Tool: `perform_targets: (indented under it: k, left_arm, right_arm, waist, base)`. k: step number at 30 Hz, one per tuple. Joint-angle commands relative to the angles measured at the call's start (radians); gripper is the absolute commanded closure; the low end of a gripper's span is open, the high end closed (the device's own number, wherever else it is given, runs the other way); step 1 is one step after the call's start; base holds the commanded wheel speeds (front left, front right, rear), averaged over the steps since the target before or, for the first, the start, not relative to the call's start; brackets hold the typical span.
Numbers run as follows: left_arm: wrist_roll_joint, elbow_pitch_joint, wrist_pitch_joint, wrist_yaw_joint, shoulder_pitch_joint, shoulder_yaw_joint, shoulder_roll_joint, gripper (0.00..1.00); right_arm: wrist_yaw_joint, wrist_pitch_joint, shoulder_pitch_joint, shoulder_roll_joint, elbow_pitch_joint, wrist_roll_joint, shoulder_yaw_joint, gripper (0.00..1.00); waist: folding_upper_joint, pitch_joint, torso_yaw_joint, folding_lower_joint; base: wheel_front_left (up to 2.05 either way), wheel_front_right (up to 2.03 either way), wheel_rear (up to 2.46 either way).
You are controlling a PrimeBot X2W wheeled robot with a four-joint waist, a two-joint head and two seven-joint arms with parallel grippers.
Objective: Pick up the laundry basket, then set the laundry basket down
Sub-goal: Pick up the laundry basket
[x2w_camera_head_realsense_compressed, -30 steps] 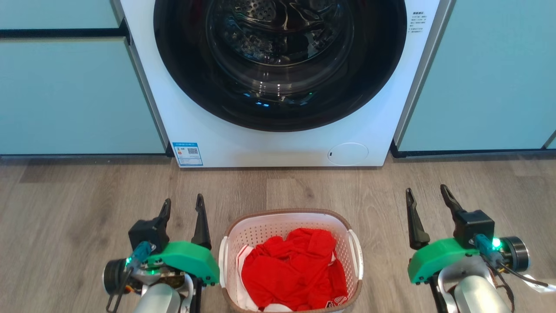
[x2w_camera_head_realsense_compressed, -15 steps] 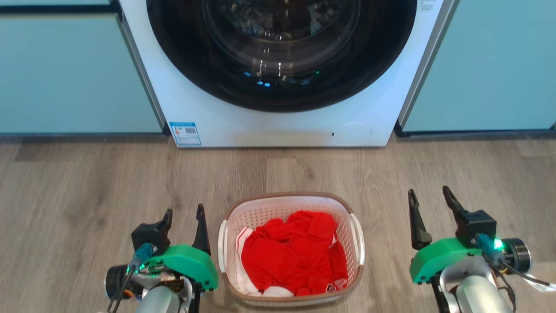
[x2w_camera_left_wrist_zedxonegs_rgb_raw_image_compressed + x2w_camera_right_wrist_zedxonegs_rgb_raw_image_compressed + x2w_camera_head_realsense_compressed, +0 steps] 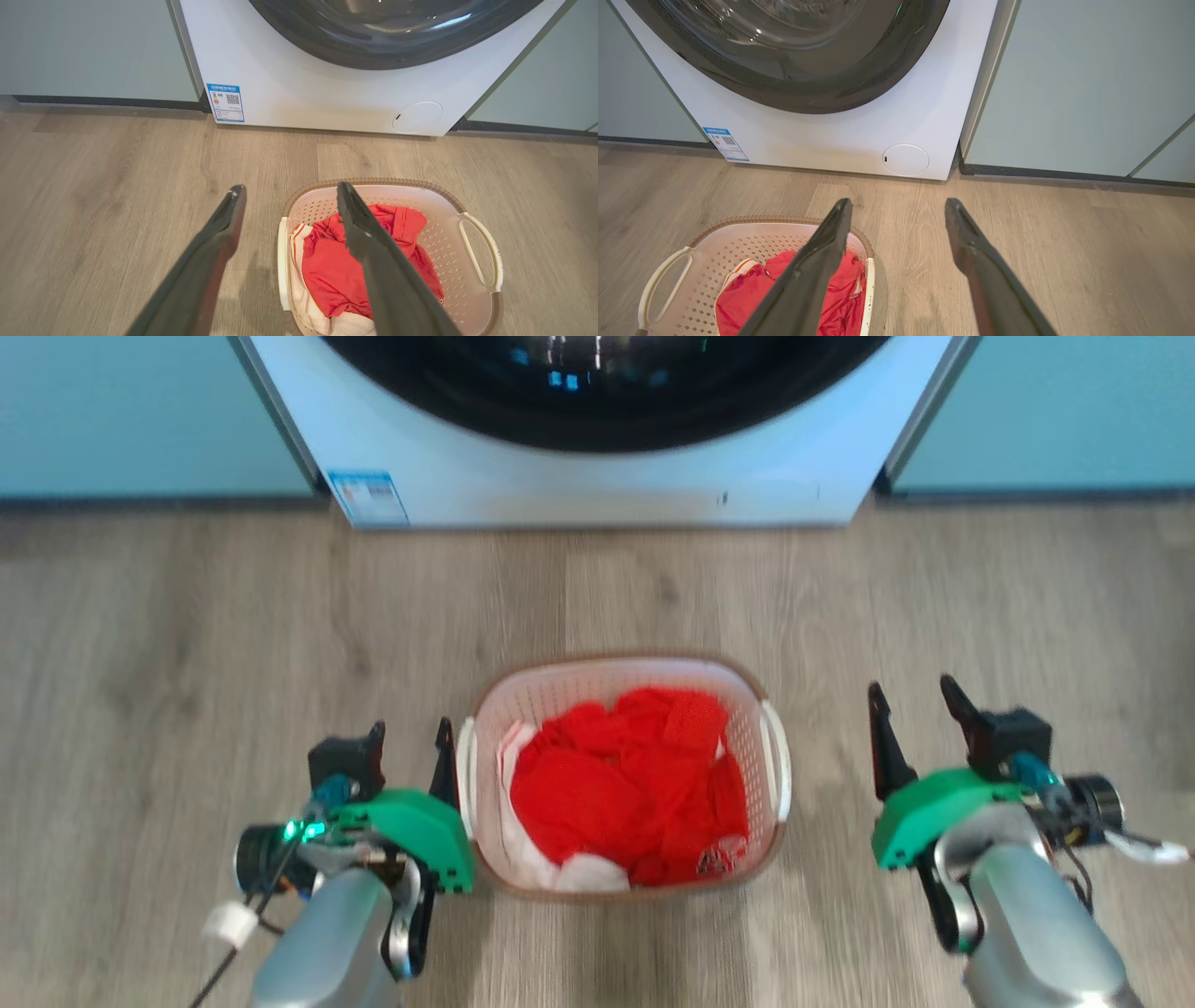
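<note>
Noted at far centre: white front-loading washing machine (image 3: 467,476) with dark round door, flanked by pale teal cabinet fronts (image 3: 140,411). Grey-brown wood-plank floor (image 3: 187,635) throughout. On floor, centre, near: small white perforated plastic laundry basket (image 3: 560,695) with brown woven-look rim, holding crumpled red garments (image 3: 625,775). Left gripper (image 3: 411,737) just beside basket's left handle, jaws spread, empty. Right gripper (image 3: 912,695) well right of basket, jaws spread, empty.
</note>
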Motion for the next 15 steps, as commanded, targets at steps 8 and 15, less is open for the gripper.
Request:
perform_targets:
  k: [8,15]
  left_arm:
    - [-0.017,0.150,-0.010,-0.028,-0.158,-0.009,0.004,0.00]
    - [-0.061,0.332,-0.010,-0.062,-0.299,-0.073,0.004,0.00]
  right_arm:
    - [0.007,-0.013,-0.166,-0.009,0.165,0.064,0.090,0.00]
    - [0.007,0.003,-0.314,0.002,0.336,0.155,0.166,0.00]
  waist:
    - [0.0000,0.205,-0.014,-0.0001]
    - [0.0000,0.324,-0.025,-0.0001]
  base:
    - [0.00,0.00,0.00]
    - [0.00,0.00,0.00]
